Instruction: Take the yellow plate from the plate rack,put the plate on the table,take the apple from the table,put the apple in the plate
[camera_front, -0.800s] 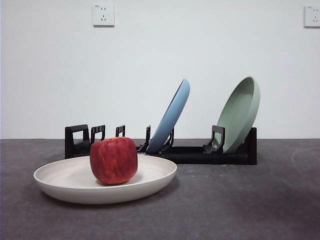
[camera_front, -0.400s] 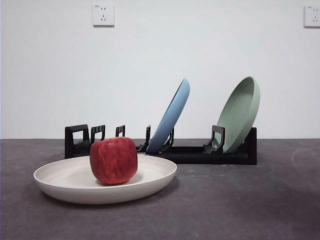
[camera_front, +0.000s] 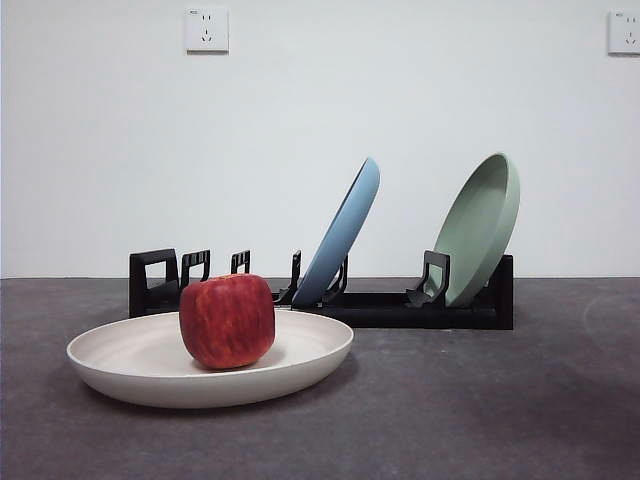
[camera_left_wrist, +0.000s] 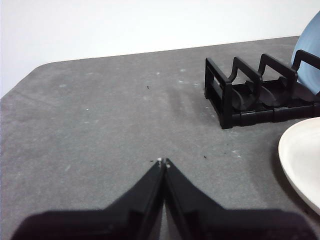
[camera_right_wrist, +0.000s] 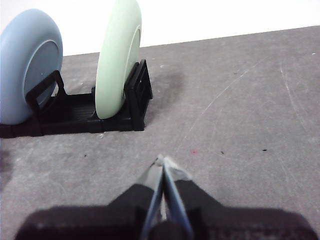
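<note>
1. Blocky red apple (camera_front: 227, 321) sits in the wide, shallow cream-white plate (camera_front: 130, 352), which lies flat on the dark grey speckled table (camera_front: 480, 400), just in front of the low black slotted plate rack (camera_front: 400, 305).
2. Rack holds a light blue plate (camera_front: 345, 230) and a sage green plate (camera_front: 485, 225), both leaning.
3. Left tool (camera_left_wrist: 163, 161) is pressed together over bare table, beside the rack's loop end.
4. Right tool (camera_right_wrist: 161, 161) is pinched closed too, holding nothing, near the green plate's end.
</note>
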